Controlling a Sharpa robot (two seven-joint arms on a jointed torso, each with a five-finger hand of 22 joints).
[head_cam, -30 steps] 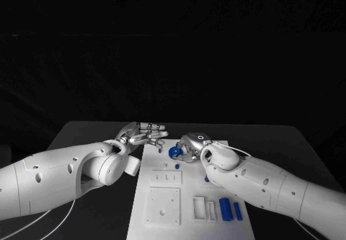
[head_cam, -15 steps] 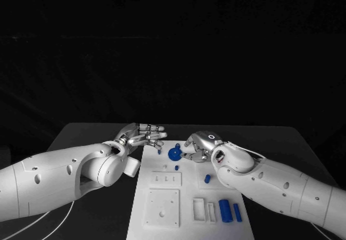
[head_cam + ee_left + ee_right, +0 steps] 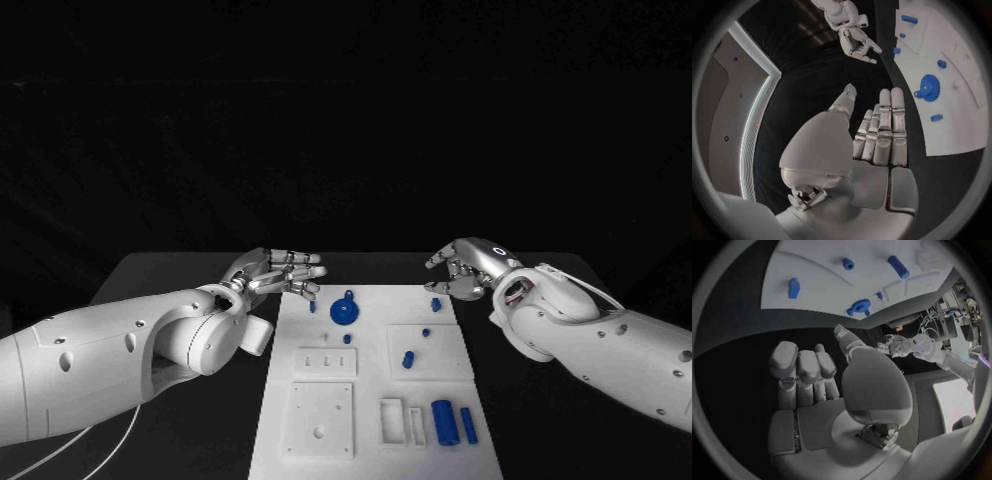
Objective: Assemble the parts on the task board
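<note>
The white task board (image 3: 325, 400) lies in the middle of the table. A blue gear (image 3: 343, 310) sits near its far end, also seen as the gear (image 3: 928, 86) and the gear (image 3: 859, 305). Small blue pegs (image 3: 408, 358) are scattered over the board. Two blue cylinders (image 3: 446, 420) lie near its front right. My left hand (image 3: 281, 272) hovers off the board's far left corner, fingers apart and holding nothing. Beyond the far right corner my right hand (image 3: 464, 268) is empty, with fingers loosely spread. Each wrist view shows its own hand (image 3: 873, 135) (image 3: 811, 375) with empty fingers, straight on the left and bent on the right.
White raised blocks with slots (image 3: 330, 361) and a frame piece (image 3: 395, 418) stand on the board. The black table (image 3: 173, 275) runs out to both sides of the board.
My right hand has let go of the blue gear and drawn back to the right, off the board. The gear stays on the board. The left hand has barely moved.
</note>
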